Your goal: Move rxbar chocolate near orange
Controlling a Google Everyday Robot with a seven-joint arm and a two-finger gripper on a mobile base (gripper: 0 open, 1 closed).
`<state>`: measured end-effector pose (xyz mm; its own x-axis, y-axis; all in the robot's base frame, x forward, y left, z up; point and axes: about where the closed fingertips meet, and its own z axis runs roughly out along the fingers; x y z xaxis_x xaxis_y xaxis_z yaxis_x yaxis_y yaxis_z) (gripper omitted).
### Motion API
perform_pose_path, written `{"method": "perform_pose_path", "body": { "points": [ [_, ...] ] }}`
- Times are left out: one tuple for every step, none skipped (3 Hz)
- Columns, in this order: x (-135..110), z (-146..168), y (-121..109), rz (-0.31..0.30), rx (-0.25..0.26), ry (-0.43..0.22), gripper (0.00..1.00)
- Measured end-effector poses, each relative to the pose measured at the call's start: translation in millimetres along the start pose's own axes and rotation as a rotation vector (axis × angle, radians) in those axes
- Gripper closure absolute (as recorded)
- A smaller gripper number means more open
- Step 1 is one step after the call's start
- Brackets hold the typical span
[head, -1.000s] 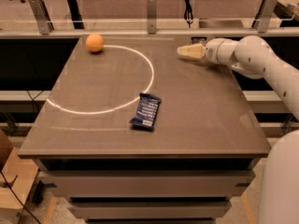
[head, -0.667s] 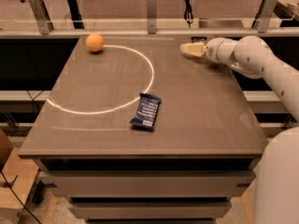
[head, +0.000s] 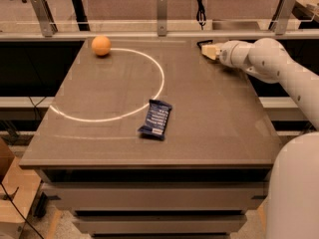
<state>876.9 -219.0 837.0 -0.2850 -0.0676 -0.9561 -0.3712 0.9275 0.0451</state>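
Rxbar chocolate (head: 203,43) shows only as a dark sliver at my gripper (head: 209,51), far right on the table (head: 214,113); open or closed, I cannot tell. The orange (head: 101,46) sits far left, the blue packet (head: 156,118) central.

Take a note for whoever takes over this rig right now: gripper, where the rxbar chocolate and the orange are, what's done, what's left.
Gripper: low over the table at its far right, near the back edge.
Orange: far left corner, on the white circle line.
Rxbar chocolate: no dark bar shows plainly; it may be hidden at the gripper.
Blue packet: mid-table, a different bar, leave it.
Done: nothing lies beside the orange.
Left: find the rxbar chocolate, set it next to the orange.
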Motion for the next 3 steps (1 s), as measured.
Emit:
{"method": "perform_pose_path", "body": {
  "points": [
    [-2,0,6,-0.021,-0.009,0.006,0.88],
    [-9,-1,17,-0.045,-0.033,-0.002,1.00],
    [-31,-4,45,-0.098,-0.104,-0.039,1.00]
  ]
}}
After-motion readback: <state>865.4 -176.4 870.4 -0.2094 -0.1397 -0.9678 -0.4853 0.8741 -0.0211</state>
